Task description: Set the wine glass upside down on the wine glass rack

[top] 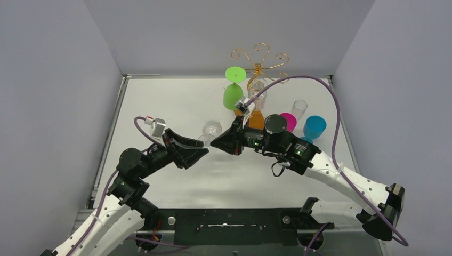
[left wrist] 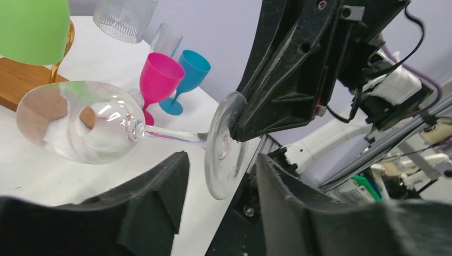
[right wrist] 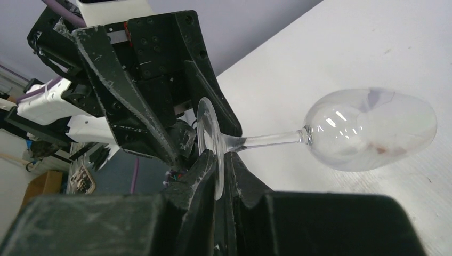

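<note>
1. Wine glass [top: 211, 129]: clear, lying on its side with the stem roughly level, in the gap between the two arms and over the middle of the tabletop [top: 160, 101]. The bowl points toward the far side. The bowl does not touch the tabletop.
2. Right fingers [right wrist: 200, 186]: closed on the rim of the glass foot, one finger against each face of the disc. The grip is on the foot only; stem and bowl are free.
3. Left fingers [left wrist: 154, 197]: spread apart and gripping nothing. In the left wrist view the foot of the glass stands in the gap between them, with no contact visible on either side.
4. The two sets of fingers face each other tip to tip, very close, at the foot of the glass.
5. Wine glass rack [top: 259, 61]: at the far edge of the tabletop, gold wire curls on top, orange-brown wooden base partly hidden behind the right arm. The wine glass is apart from it, on the near side.
6. Green glass [top: 232, 92]: upside down at the rack's left side.
7. Pink glass [top: 289, 120], blue glass [top: 314, 127] and clear tumbler [top: 299, 108]: standing upright together, right of the rack.
</note>
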`<state>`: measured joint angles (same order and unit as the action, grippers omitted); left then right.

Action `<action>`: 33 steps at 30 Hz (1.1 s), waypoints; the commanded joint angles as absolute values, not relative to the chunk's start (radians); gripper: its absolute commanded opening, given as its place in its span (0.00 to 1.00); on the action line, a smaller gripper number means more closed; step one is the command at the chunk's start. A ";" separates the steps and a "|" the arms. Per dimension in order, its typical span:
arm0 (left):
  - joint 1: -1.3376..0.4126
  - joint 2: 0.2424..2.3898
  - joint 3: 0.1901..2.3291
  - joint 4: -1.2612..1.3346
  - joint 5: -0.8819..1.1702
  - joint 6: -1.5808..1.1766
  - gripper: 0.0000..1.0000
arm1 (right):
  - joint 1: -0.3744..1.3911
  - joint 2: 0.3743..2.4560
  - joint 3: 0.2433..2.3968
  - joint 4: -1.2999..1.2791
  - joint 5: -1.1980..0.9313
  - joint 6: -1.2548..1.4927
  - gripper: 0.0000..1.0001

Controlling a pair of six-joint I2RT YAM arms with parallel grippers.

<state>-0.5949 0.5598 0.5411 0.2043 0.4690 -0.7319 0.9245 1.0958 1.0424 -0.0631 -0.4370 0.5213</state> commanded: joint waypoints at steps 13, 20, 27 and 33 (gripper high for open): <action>-0.595 0.356 0.750 -0.090 0.193 -0.398 0.81 | 0.847 1.309 1.482 0.008 -0.563 0.402 0.00; -0.594 0.326 0.728 -0.123 0.157 -0.326 0.81 | 0.679 1.425 1.652 0.085 -0.673 0.441 0.00; -0.595 0.300 0.594 -0.101 0.099 -0.304 0.83 | 0.536 1.572 1.845 0.178 -0.724 0.544 0.00; -0.594 0.309 0.528 -0.100 0.072 -0.265 0.85 | 0.442 1.671 1.932 0.300 -0.739 0.630 0.00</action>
